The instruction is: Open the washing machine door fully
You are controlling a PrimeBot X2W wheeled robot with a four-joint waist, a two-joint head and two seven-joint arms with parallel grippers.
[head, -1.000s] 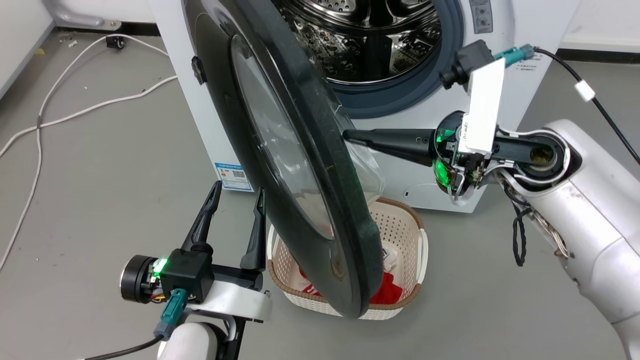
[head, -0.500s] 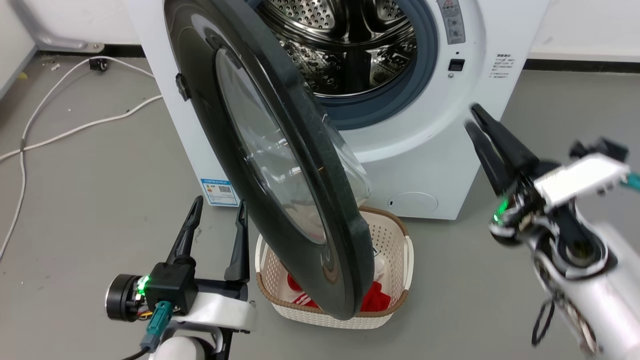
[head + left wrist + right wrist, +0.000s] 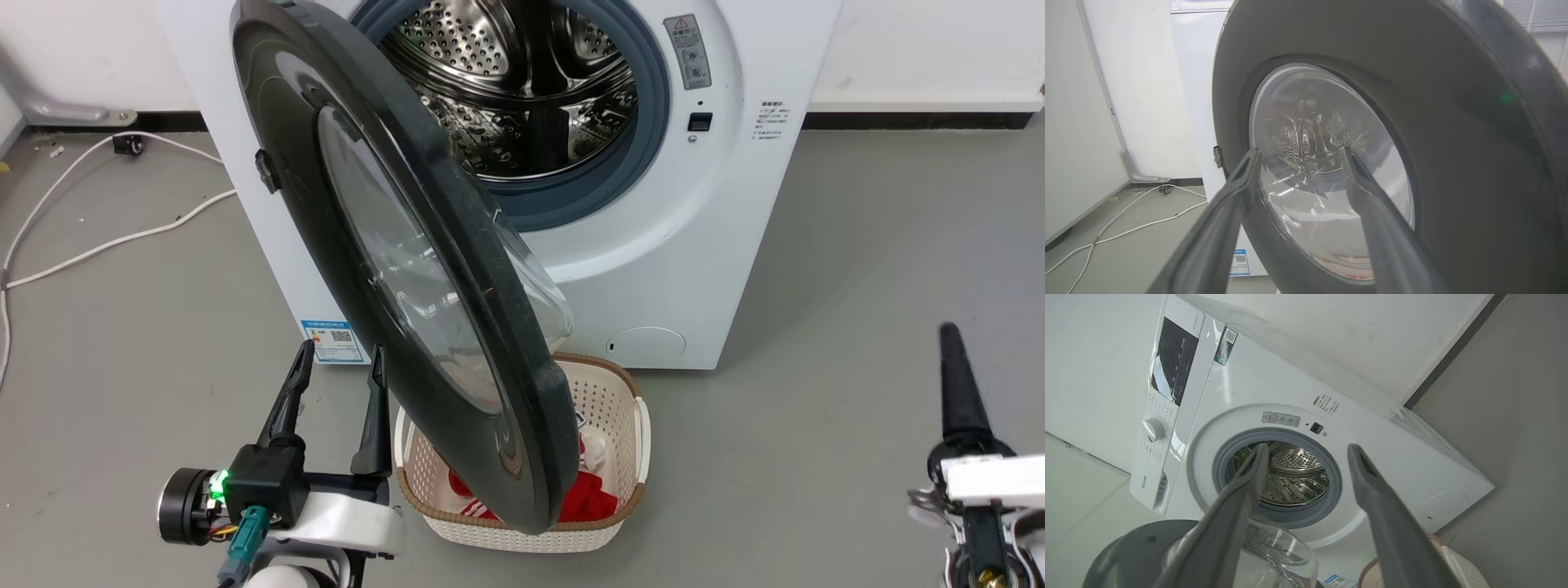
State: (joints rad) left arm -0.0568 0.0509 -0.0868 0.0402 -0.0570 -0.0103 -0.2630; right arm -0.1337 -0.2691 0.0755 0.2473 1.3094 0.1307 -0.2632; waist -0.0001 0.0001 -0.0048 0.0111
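The white washing machine (image 3: 694,245) stands with its steel drum (image 3: 506,82) and grey-blue ring exposed. The washing machine door (image 3: 302,163), a glossy black disc with a clear glass bowl (image 3: 384,269), hangs swung out on its left hinge, its edge towards me. My left gripper (image 3: 341,355) is open at the lower left, just left of the door's lower rim and apart from it. In the left wrist view the open left gripper (image 3: 1299,150) faces the door's (image 3: 1453,163) outer side. My right gripper (image 3: 949,331) sits low at the far right, away from the machine, and the right wrist view shows this gripper (image 3: 1307,447) open and empty.
A cream laundry basket (image 3: 620,392) with red and white clothes stands on the floor under the door's lower edge. A white cable (image 3: 106,241) trails over the grey floor at the left. A blue label (image 3: 332,341) marks the machine's lower left corner.
My right gripper has drawn back from behind the door's inner side to the lower right. The camera has moved, shifting the whole picture. The left gripper holds its place by the door.
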